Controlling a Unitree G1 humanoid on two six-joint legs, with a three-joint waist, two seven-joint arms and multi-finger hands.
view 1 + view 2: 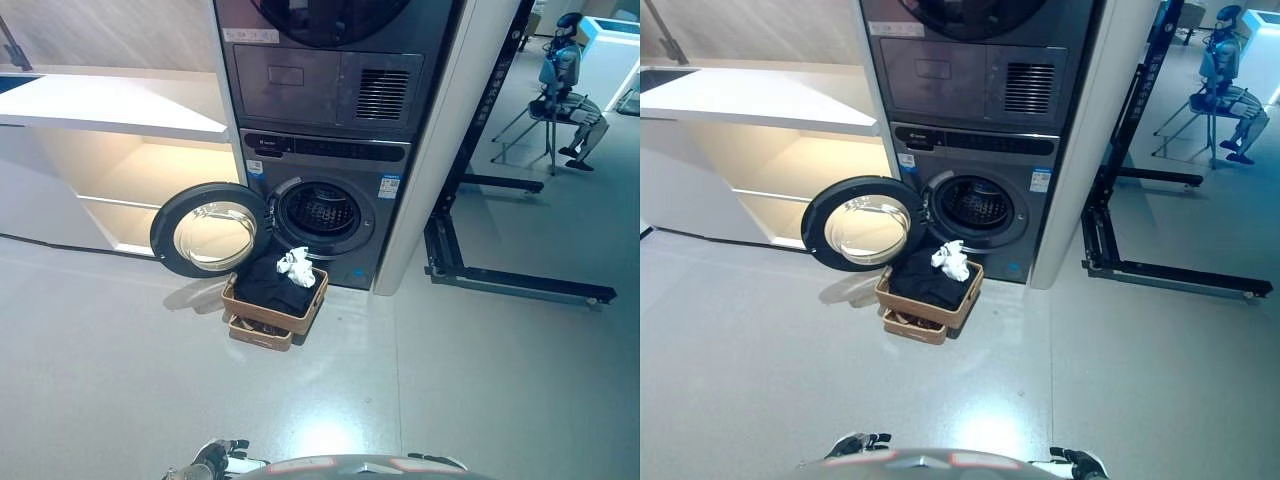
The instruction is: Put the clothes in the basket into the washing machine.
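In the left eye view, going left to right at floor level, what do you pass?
White shelf unit → open round washer door → basket of clothes, in front of the washing machine → black floor frame.

Dark grey washing machine [330,205], black drum opening, black-rimmed door [210,230] with silvery glass. Tan woven basket [276,312]. Black clothes [272,283], white cloth [296,265] on top. Pale grey floor [120,360]. White counter [110,105], cream shelves below. Black metal frame [500,275].
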